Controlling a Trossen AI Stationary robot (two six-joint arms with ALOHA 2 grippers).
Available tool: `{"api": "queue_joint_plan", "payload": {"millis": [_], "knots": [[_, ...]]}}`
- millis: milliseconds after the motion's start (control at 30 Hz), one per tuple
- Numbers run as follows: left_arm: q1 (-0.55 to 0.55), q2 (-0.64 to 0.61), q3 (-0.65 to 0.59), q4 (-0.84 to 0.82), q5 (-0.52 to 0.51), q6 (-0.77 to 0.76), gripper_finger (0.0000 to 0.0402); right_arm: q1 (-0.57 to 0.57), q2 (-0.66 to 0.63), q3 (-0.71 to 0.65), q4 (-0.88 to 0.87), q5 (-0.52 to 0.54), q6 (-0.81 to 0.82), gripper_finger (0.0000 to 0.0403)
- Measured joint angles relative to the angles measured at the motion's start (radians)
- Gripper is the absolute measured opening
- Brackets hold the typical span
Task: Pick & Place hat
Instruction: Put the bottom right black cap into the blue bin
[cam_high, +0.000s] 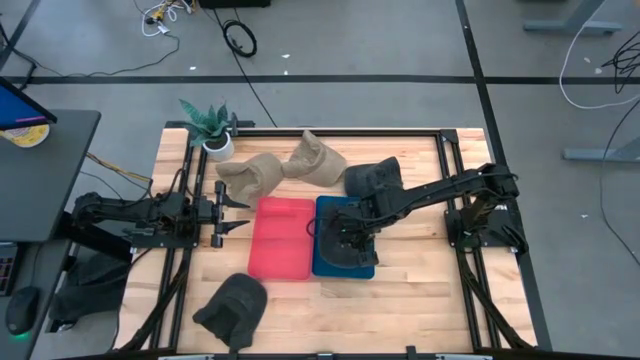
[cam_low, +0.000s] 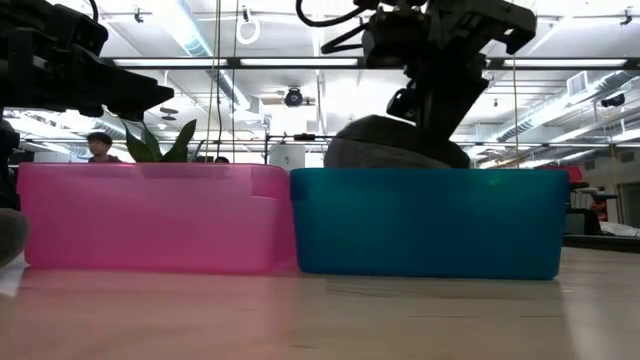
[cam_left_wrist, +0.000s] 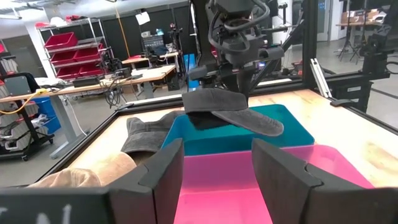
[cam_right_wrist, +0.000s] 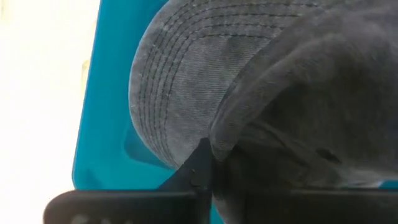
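Note:
A dark grey cap (cam_left_wrist: 227, 107) hangs over the blue bin (cam_high: 322, 262), held by my right gripper (cam_high: 346, 232), which is shut on it. In the right wrist view the cap's stitched brim (cam_right_wrist: 174, 93) and crown (cam_right_wrist: 311, 112) fill the picture above the blue bin (cam_right_wrist: 102, 124). The pink bin (cam_high: 280, 238) stands against the blue bin's left side. My left gripper (cam_high: 238, 210) waits open, left of the pink bin, pointing at it. A second dark hat (cam_high: 232, 305) lies near the table's near edge. My right gripper holds the grey cap near where its brim meets the crown, coming from above and pointing down. The brim (cam_left_wrist: 258, 123) sticks out level over the blue bin. The bin's wall (cam_low: 430, 220) hides the cap's underside, so whether it touches the bin's floor I cannot tell.
Two tan hats (cam_high: 262, 173) (cam_high: 316, 160) and another dark hat (cam_high: 372, 178) lie behind the bins toward the far edge. A potted plant (cam_high: 210, 128) stands at the far left corner. Dark rails (cam_high: 448, 170) frame the table.

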Motion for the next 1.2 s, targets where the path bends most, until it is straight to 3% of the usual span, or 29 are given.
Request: {"api": "queue_joint_plan", "payload": {"millis": [300,633,833,1200], "knots": [[0.000,0.000,0.000,0.000,0.000,0.000,0.0193,0.000,0.000,0.000,0.001,-0.027,0.013,0.0068],[0.000,0.000,0.000,0.000,0.000,0.000,0.0193,0.000,-0.001,0.000,-0.033,-0.027,0.112,0.0167],[0.000,0.000,0.000,0.000,0.000,0.000,0.0193,0.000,-0.012,0.000,-0.029,-0.024,0.141,0.0199],[0.000,0.000,0.000,-0.001,0.000,0.000,0.0193,-0.024,-0.012,0.000,0.364,-0.023,0.042,0.0188]]}}
